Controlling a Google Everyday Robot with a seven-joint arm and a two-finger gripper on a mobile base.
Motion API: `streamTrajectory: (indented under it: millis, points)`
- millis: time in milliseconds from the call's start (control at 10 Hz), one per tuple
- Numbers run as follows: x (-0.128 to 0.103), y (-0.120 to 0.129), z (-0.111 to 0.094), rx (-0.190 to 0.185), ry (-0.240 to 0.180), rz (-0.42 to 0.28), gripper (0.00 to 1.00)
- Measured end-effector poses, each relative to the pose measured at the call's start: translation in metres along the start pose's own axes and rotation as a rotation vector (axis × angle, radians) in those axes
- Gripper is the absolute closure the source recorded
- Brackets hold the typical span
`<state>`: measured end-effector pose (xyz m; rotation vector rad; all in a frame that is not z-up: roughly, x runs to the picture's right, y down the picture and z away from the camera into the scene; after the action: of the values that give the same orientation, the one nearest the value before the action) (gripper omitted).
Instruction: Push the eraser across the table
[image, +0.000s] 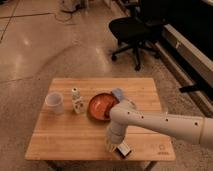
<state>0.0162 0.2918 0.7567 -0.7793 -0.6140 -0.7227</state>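
End effector (111, 145) clenched, down low on the surface (60, 142) by the camera-side edge, eraser (124, 150) lying flat just beside it, nearer the camera than the red bowl (101, 106); contact unclear.

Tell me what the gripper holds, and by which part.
Nothing, as far as shows. The gripper is shut, low near the table's front edge, with the eraser lying flat beside it.
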Motion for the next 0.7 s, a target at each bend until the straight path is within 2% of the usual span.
streamTrajectory:
  millis: [300,700]
  points:
    - [0.018,-0.01,0.0,0.005,0.033,0.02,1.0]
    - [0.059,-0.012,-0.01,-0.004,0.112,0.04,1.0]
